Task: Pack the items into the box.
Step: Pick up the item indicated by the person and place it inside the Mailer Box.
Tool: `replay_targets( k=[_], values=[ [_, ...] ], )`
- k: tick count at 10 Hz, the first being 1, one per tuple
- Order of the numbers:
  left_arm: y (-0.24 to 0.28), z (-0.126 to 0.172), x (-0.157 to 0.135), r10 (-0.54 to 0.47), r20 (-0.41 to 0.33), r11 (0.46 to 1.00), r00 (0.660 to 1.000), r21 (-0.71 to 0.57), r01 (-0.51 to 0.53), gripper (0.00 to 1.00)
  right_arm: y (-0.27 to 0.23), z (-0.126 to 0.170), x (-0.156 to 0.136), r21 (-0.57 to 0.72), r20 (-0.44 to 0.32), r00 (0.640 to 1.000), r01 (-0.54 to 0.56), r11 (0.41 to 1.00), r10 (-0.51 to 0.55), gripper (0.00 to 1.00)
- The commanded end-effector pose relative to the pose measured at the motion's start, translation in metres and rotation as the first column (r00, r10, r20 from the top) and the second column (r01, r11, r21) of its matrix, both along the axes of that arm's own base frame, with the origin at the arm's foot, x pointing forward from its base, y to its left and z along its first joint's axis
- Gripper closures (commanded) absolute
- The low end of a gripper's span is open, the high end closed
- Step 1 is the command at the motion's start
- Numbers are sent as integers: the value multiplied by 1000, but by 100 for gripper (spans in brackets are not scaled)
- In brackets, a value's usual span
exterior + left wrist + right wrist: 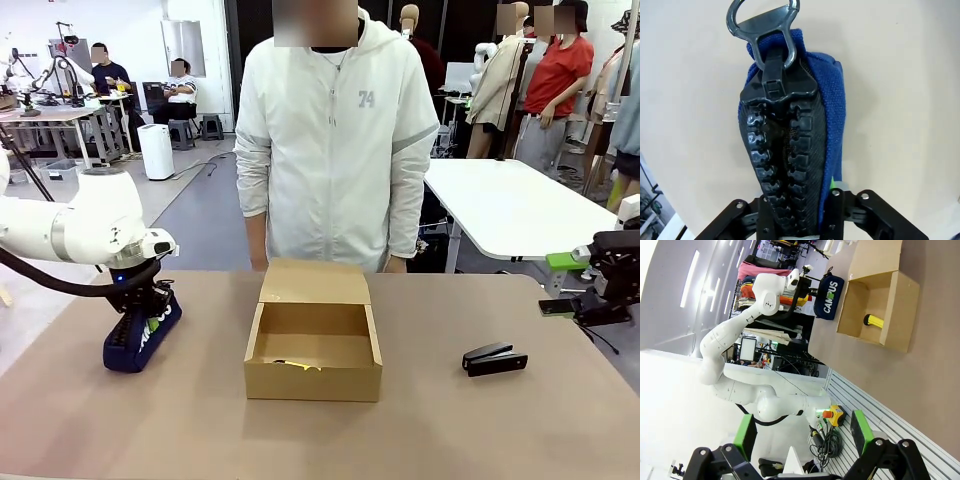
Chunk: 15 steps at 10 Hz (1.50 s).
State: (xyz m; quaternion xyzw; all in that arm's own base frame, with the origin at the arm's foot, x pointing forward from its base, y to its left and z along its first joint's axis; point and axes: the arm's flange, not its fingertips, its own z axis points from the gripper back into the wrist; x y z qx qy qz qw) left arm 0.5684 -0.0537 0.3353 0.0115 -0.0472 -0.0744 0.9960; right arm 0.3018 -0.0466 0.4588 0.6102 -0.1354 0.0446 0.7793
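The navy pouch (135, 345) with white lettering stands on its edge at the left of the table. My left gripper (147, 317) comes down on it from above. In the left wrist view the pouch (832, 115), black zipper up, is squeezed between the fingers of the left gripper (796, 212). The open cardboard box (313, 380) sits mid-table with its flap raised toward the person. The black stapler (494, 359) lies to its right. My right gripper (561, 285) hovers open above the right table edge, its green pads (744, 435) wide apart with nothing between them.
A yellow thing (292, 365) lies on the box floor, also seen in the right wrist view (873, 320). A person in a white hooded jacket (335, 140) stands at the far side, close behind the box. Bare table lies between box and stapler.
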Motion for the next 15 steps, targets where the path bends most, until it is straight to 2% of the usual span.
replay_targets(
  k=[1,4,6,9,10,11,12,13,15],
  values=[
    [0,1,0,18,11,999,1000,46,-19,100,-1,3,0,3,-5,1000,-6,1000,6,0],
    [7,14,-2,28,10,1000,1000,4,-28,100,-1,3,0,3,-5,1000,-6,1000,6,0],
    [15,38,-6,42,10,999,999,-1,-42,100,-1,3,0,3,-5,1000,-6,1000,6,0],
    [46,155,-45,-80,31,992,996,-92,82,100,-1,3,0,3,-5,1000,-6,1000,6,0],
    [60,185,-57,-23,73,994,997,-105,31,100,-1,3,0,3,-5,1000,-6,1000,6,0],
    [74,201,-57,62,52,992,997,-112,-56,100,-1,3,0,3,-5,1000,-6,1000,6,0],
    [88,205,-54,155,5,982,988,-106,-154,100,-1,3,0,3,-5,1000,-6,1000,6,0],
    [60,199,-64,-6,68,996,998,-91,12,100,-1,3,0,3,-5,1000,-6,1000,6,0],
    [60,199,-64,-6,68,996,998,-91,12,100,-1,3,0,3,-5,1000,-6,1000,6,0]
  ],
)
